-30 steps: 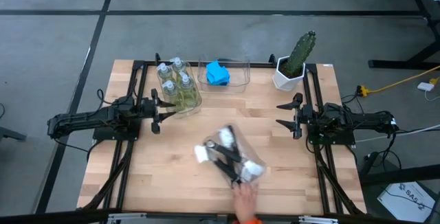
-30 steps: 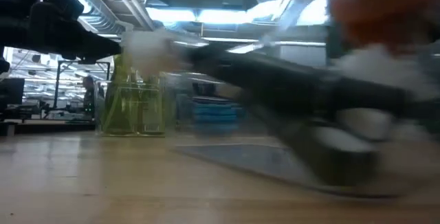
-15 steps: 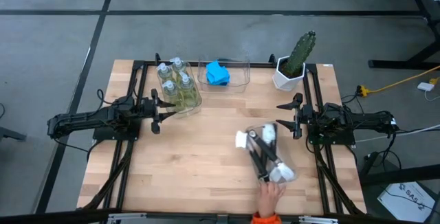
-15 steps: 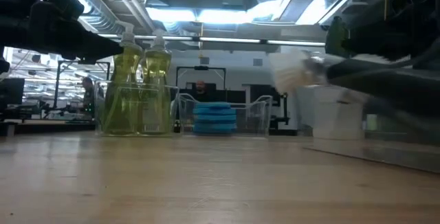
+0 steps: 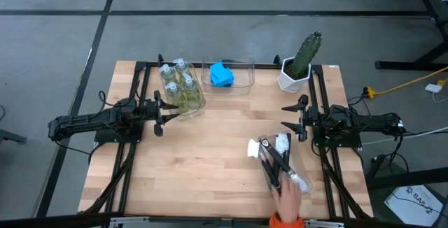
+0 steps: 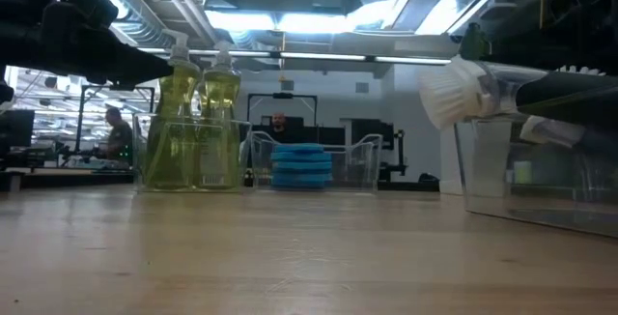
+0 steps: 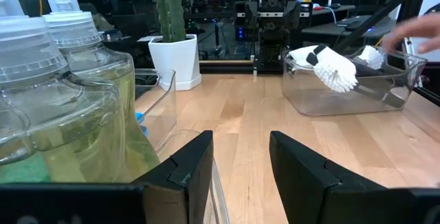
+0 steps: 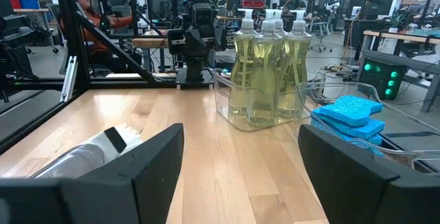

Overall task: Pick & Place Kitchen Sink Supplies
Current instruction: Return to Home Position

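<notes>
A hand [image 5: 288, 198] seemingly grasps the clear bin [image 5: 304, 169] of dish brushes [image 5: 274, 164]; left gripper [image 5: 164, 114] and right gripper [image 5: 285, 116] wait, fingers spread.

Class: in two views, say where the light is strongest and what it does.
Low view: ceiling lights glare overhead, and the soap bottles glow, lit from behind. High view: light falls evenly on the table, with no hard shadows.

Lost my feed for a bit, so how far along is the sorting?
Sorting looks yet to start: the soap bottles fill one bin, the sponges lie in a second bin, and the brushes in a third bin, which a person's hand touches. Nothing is in hand: the left pincer and right pincer are open and empty. Probably all the arms' work remains.
</notes>
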